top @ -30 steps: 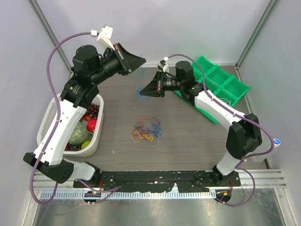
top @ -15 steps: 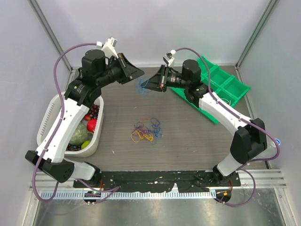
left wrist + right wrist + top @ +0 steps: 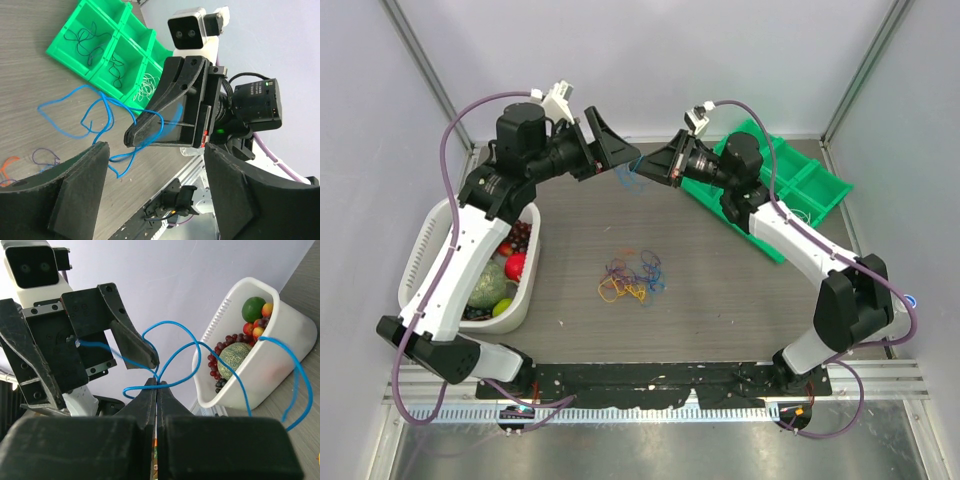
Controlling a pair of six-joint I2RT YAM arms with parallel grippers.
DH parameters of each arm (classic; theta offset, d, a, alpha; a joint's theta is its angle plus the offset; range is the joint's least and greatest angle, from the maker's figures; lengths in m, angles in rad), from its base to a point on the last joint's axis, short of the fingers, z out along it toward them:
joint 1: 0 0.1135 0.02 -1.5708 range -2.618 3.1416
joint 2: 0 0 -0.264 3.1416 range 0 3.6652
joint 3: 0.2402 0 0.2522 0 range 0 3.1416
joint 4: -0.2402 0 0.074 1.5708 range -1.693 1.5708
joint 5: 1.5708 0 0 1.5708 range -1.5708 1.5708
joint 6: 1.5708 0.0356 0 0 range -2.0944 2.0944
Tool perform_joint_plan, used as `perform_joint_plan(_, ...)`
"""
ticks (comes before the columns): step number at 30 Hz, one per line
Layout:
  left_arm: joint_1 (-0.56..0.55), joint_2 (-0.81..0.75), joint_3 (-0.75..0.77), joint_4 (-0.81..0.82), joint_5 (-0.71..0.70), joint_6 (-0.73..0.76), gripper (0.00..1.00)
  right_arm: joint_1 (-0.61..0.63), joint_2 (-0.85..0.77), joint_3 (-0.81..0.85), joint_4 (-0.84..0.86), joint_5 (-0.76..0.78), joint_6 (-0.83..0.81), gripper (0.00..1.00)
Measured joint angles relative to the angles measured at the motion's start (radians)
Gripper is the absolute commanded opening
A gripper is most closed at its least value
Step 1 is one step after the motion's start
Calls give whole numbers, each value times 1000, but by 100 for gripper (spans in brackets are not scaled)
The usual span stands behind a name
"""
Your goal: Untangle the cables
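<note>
A blue cable [image 3: 200,345] is pinched at a crossing of its loops by my right gripper [image 3: 156,381], which is shut on it and raised above the far middle of the table. Its loops hang below the fingertips [image 3: 633,181]. My left gripper [image 3: 155,149] faces the right one from close by, jaws wide open, with nothing between them; the blue cable [image 3: 100,98] runs just past its left finger [image 3: 75,190]. In the top view the left gripper [image 3: 620,156] and the right gripper [image 3: 650,166] nearly meet. A tangled pile of cables [image 3: 630,277] in purple, yellow, orange and blue lies mid-table.
A green compartment tray [image 3: 800,185] at the far right holds dark and white strands [image 3: 112,65]. A white basket [image 3: 425,250] of toy fruit stands at the left edge. Walls close in behind and beside the table.
My left gripper has opened and let go of the blue cable. The left gripper has come down, and the right one has risen and kept its hold.
</note>
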Motion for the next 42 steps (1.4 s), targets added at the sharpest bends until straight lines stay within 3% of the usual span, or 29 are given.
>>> perform_joint_plan(3, 6, -2, 9, -5, 0, 10, 99, -9, 0, -32, 69, 6, 42, 1)
perform_joint_plan(15, 31, -64, 9, -116, -42, 79, 100, -132, 4, -66, 214, 38, 112, 1)
perform_joint_plan(30, 37, -149, -102, -152, -52, 187, 100, -456, 32, 145, -276, 235, -280, 1)
perform_joint_plan(42, 37, -145, -150, -173, -44, 246, 99, -560, 454, 428, -413, 344, -441, 1)
